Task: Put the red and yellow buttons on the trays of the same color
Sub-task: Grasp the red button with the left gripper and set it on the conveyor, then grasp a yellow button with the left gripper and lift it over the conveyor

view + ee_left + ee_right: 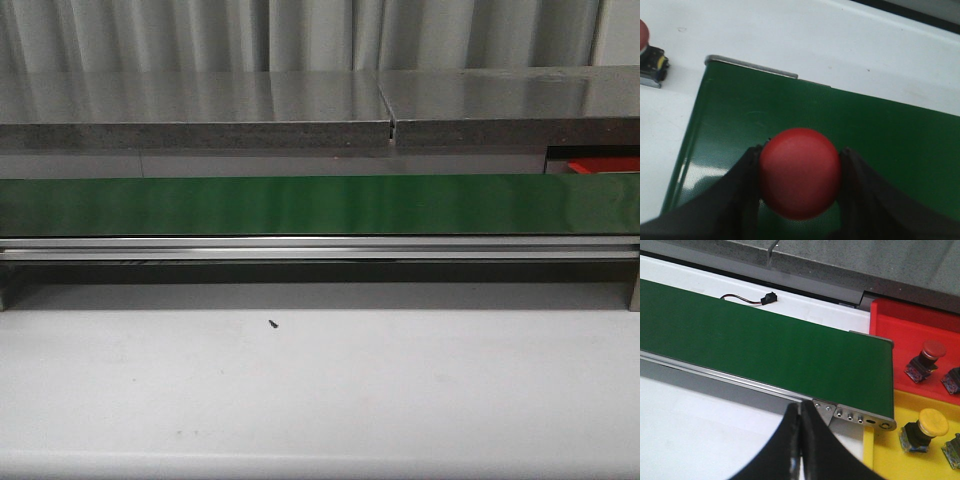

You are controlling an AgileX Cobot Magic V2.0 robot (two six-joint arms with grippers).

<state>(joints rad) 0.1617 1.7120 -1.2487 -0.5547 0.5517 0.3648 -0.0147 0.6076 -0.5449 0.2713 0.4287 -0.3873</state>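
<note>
In the left wrist view my left gripper (800, 172) is shut on a red button (800, 172), its dome cap between the two black fingers, held over the end of the green conveyor belt (865, 130). Another red button (647, 52) stands on the white table beside the belt. In the right wrist view my right gripper (801, 410) is shut and empty, above the white table near the belt's end. The red tray (900, 325) holds a red button (926, 359). The yellow tray (890, 455) holds a yellow button (926, 429). Neither gripper shows in the front view.
The green belt (320, 205) runs across the front view with a metal rail (320, 248) below it and a grey shelf (200, 110) behind. A sliver of the red tray (605, 163) shows at far right. A black connector with wire (769, 299) lies behind the belt.
</note>
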